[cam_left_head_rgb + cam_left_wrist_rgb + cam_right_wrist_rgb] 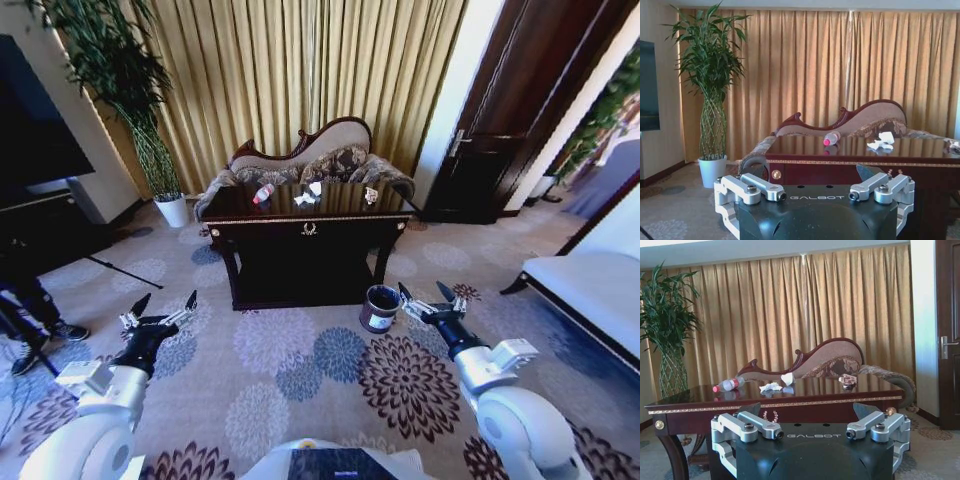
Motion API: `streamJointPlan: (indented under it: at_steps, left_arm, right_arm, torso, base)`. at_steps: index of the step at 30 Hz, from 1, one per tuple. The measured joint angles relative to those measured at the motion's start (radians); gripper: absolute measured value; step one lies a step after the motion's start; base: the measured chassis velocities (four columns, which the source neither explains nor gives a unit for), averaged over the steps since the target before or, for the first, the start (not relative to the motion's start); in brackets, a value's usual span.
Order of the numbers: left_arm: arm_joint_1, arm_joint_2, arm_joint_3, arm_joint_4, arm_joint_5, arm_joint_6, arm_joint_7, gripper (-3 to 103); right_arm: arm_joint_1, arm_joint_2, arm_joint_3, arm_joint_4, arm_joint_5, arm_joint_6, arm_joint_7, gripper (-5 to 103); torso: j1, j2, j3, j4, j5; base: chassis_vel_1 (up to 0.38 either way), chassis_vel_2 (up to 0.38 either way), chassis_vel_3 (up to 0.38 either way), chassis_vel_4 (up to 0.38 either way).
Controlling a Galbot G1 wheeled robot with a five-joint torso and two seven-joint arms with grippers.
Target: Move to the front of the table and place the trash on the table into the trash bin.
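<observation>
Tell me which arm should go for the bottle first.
Probably left. The bottle lies at the left end of the table, on the side of the left gripper. The right gripper hovers much higher than the trash bin. Both jaws are open.

A chaise point(305, 160) and potted plant point(125, 95) stand before gold curtains point(300, 70).

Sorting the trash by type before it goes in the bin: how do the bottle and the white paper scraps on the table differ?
The bottle is clear plastic with a red label and lies on its side; the paper scraps are plain white and crumpled into loose lumps. The bottle is one smooth, long piece; the scraps are several irregular pieces. The bottle lies nearer the table's left end, the scraps nearer its middle. Both rest on the glossy tabletop, untouched.
</observation>
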Motion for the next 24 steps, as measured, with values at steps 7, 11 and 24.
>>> streamJointPlan:
  at_steps: [7,11,24]
  left_arm:
    - [0.001,0.0,-0.001,0.0,0.0,0.0,0.0,100]
    - [0.001,0.0,-0.001,0.0,0.0,0.0,0.0,100]
    - [0.002,0.003,-0.002,0.0,-0.001,0.0,0.0,100]
  right_arm:
    - [-0.001,0.0,0.0,0.001,-0.001,0.001,0.0,100]
    - [0.0,0.0,-0.002,0.002,-0.001,0.001,0.0,100]
    - [-0.004,0.0,-0.001,0.01,-0.002,0.001,-0.001,100]
  torso:
    - [0.0,0.0,0.0,-0.0005,-0.0004]
    - [0.0,0.0,0.0,-0.0002,0.0]
    - [0.0,0.0,0.0,-0.0004,-0.0004]
  base:
    - [-0.212,0.208,0.186,-0.2]
    - [-0.201,0.205,0.221,-0.199]
    - [-0.187,0.191,0.197,-0.186]
